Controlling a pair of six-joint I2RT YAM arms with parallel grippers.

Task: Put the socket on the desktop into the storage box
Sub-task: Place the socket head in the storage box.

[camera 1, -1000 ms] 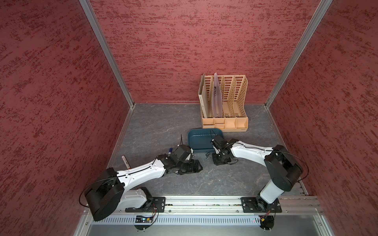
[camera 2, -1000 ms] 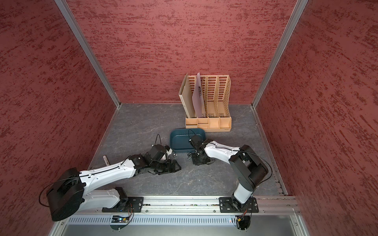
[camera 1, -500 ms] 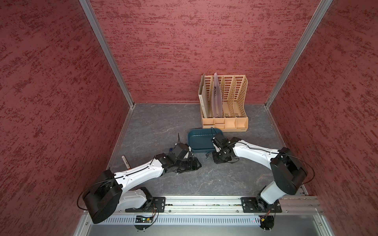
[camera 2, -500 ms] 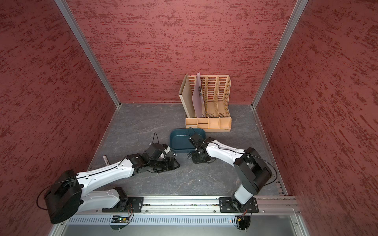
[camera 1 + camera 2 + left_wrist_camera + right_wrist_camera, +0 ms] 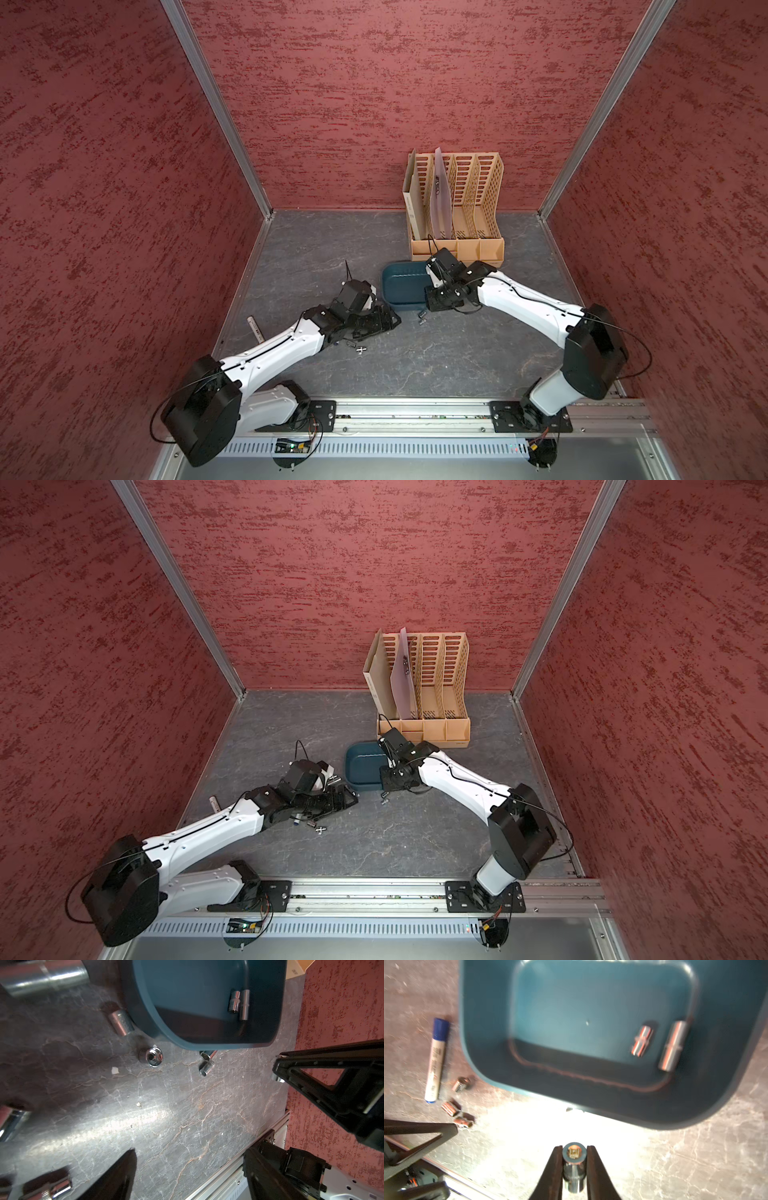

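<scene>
My right arm (image 5: 523, 303) has shifted a little toward the box (image 5: 401, 286), right jaws clamped on a socket (image 5: 574, 1164) just outside its near rim, left jaws wide over the desk (image 5: 166, 1115); next I must clear the rim, then release inside.

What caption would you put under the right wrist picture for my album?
The right claw pinches a shiny socket beside the teal storage box with two sockets inside.
</scene>
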